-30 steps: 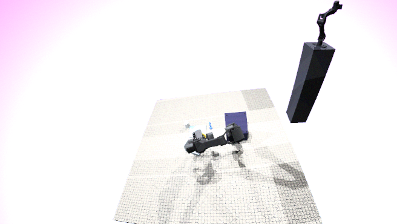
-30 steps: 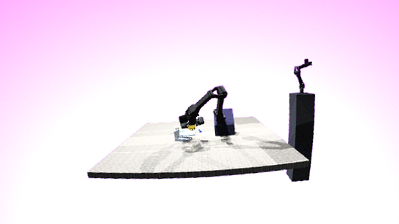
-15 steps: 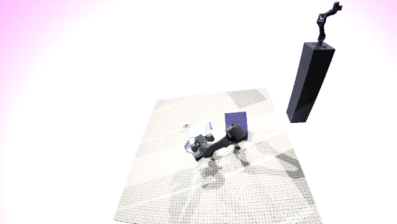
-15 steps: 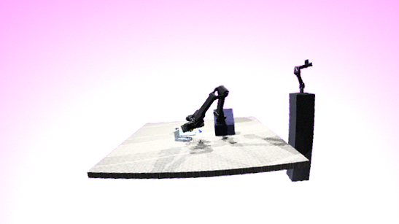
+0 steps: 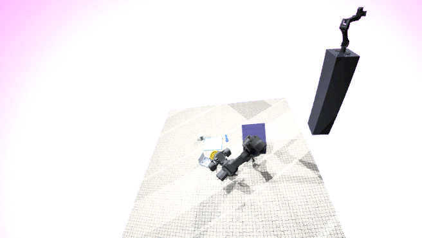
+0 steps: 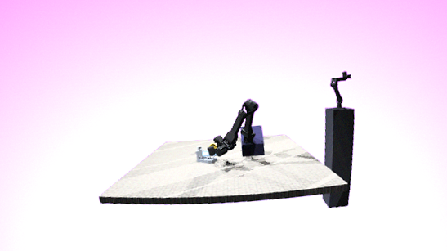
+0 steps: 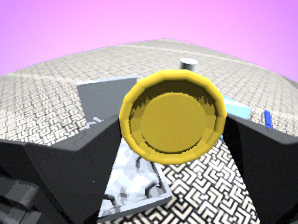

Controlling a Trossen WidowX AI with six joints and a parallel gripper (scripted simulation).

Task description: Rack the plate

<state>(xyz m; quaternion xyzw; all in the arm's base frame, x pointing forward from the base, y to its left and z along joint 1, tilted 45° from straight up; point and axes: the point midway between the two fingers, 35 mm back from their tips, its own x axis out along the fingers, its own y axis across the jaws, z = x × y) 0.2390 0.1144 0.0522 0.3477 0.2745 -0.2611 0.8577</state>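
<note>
The yellow round plate is gripped at its rim on two opposite sides. My gripper is shut on it. In the wrist view the plate's hollow face is turned to the camera, and the horizon shows behind it, so the plate is tilted steeply. The pale grey dish rack stands beyond and below the plate, with a tall end panel and small rails. The plate hides part of the rack in the wrist view. I cannot tell whether they touch.
A white mat with light blue edges, a grey cup and a blue spoon-like piece lie beyond the plate. My arm's base is at the dark purple block. Another arm stands on a tall dark pedestal.
</note>
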